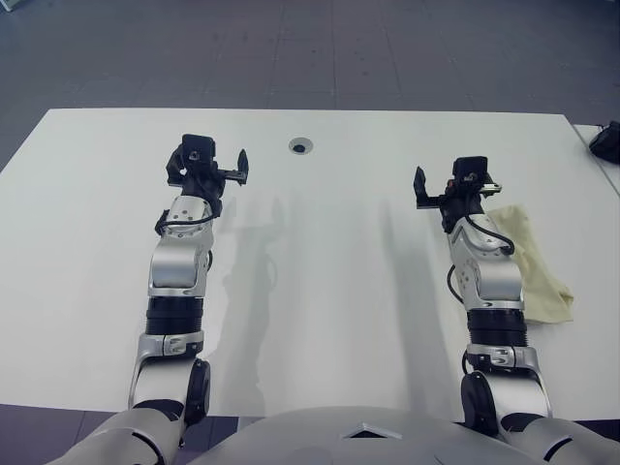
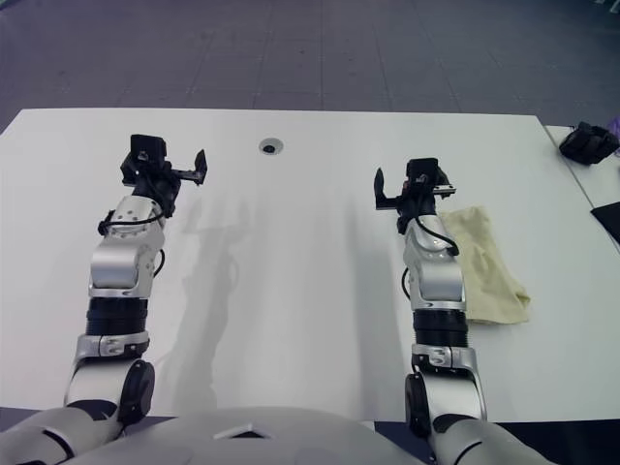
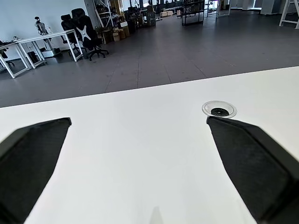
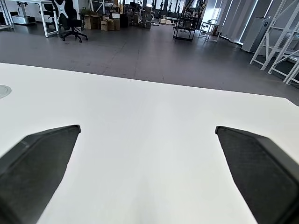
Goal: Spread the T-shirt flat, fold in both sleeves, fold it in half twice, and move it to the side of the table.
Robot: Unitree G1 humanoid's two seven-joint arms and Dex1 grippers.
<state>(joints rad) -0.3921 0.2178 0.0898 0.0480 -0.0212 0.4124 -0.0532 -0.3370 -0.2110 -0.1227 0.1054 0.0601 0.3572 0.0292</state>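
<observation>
The T-shirt (image 1: 539,271) is pale yellow and lies folded into a small, slightly rumpled packet near the right edge of the white table (image 1: 320,291). My right arm rests just to its left, and the right gripper (image 1: 455,184) stands open and empty beyond the shirt's far corner. In the right wrist view the right gripper (image 4: 147,158) has only bare tabletop between its two dark fingers (image 4: 37,163). My left gripper (image 1: 208,161) is held open and empty over the left half of the table. The left wrist view shows the left gripper (image 3: 140,154) over plain white surface.
A round cable grommet (image 1: 301,146) is set into the table near its far edge, also seen ahead of the left gripper as the grommet (image 3: 219,109). A black object (image 2: 588,142) lies on a neighbouring table at the far right. Grey floor lies beyond the far edge.
</observation>
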